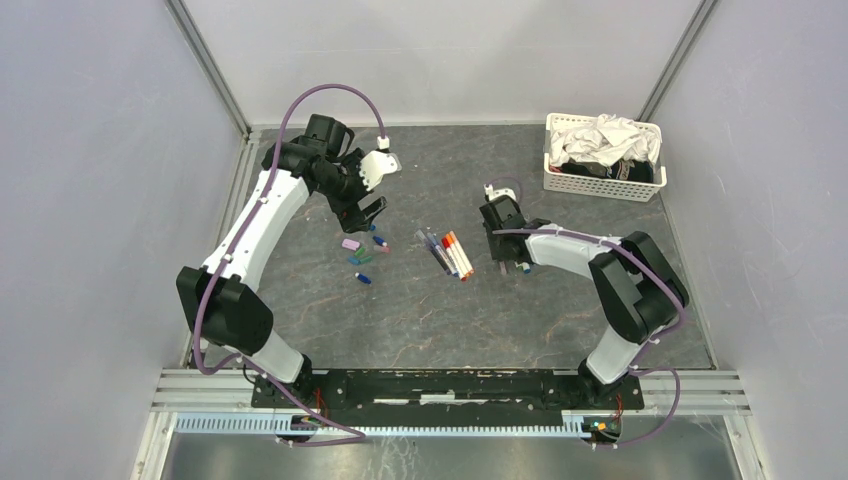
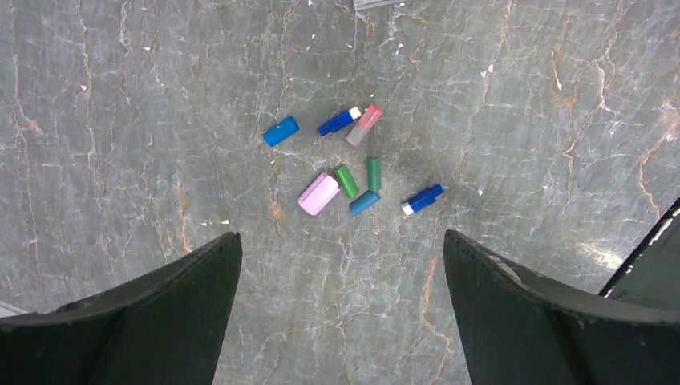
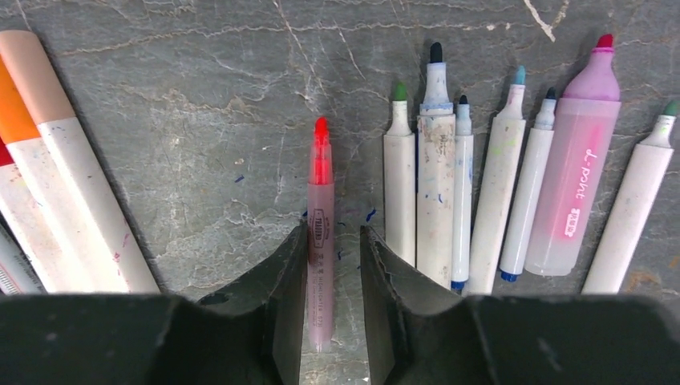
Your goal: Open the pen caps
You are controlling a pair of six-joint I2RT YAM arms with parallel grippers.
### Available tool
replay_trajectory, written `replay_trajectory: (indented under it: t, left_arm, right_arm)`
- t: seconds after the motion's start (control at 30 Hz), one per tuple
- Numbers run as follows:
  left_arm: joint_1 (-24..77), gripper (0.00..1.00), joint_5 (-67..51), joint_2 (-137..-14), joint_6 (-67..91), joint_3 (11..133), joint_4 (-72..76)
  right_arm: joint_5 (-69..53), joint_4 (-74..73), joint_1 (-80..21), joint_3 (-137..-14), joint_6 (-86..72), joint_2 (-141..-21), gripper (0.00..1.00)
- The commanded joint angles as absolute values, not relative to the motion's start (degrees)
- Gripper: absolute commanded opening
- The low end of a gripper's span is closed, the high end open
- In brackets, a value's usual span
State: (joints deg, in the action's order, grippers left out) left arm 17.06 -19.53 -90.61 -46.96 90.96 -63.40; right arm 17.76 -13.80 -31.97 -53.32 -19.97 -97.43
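Observation:
Several loose pen caps [image 2: 346, 180] lie in a cluster on the grey table: a lilac cap [image 2: 318, 194], blue, green and a pink one [image 2: 363, 125]. My left gripper [image 2: 343, 241] hangs open above and just short of them, nothing between its fingers. In the top view the caps [image 1: 362, 255] lie below the left gripper [image 1: 368, 215]. My right gripper [image 3: 333, 233] is low over the pens, jaws parted around a pink highlighter [image 3: 321, 200] with a bare red tip. It lies on the table against the left jaw, with a gap on the right. Uncapped white pens [image 3: 437, 176] and a wide lilac pen [image 3: 573, 176] lie to its right.
Orange-ended pens [image 3: 48, 160] lie left of the right gripper [image 1: 505, 255]. More pens [image 1: 447, 253] lie mid-table in the top view. A white mesh basket [image 1: 600, 185] of cloth stands at the back right. Metal frame posts and walls close in the table.

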Motion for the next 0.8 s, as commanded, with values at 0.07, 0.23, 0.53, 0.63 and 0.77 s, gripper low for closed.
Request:
replay_trajectory:
  t: [0.07,0.23,0.53,0.63,0.77]
  left_arm:
    - [16.9,1.0,-19.1,-88.5,-46.1,91.4,-63.8]
    - [16.9,1.0,-18.7,-88.6,-46.0,91.9,-63.6]
    - [16.7,1.0,-16.0,-87.6,-44.7,91.8,-62.3]
    - [16.7,1.0,-15.2,-86.8,-44.2,91.0,-61.2]
    - [16.7,1.0,-15.2,-85.9,-44.3,90.6,-60.8]
  right_arm:
    - [25.9,-16.4,-34.0,-55.7,-19.8,-94.4,0.33]
    - [25.3,-17.3,-37.5,-59.7,-17.5,-93.3,0.33]
    - [6.4,-13.4,-38.6,-66.2,-14.1,-102.6,0.25]
    - [5.7,-13.4,-38.5,-67.6,-13.5,-105.3,0.21]
    - [5.7,-13.9,-38.5,-68.0,-13.2,-107.3,0.2]
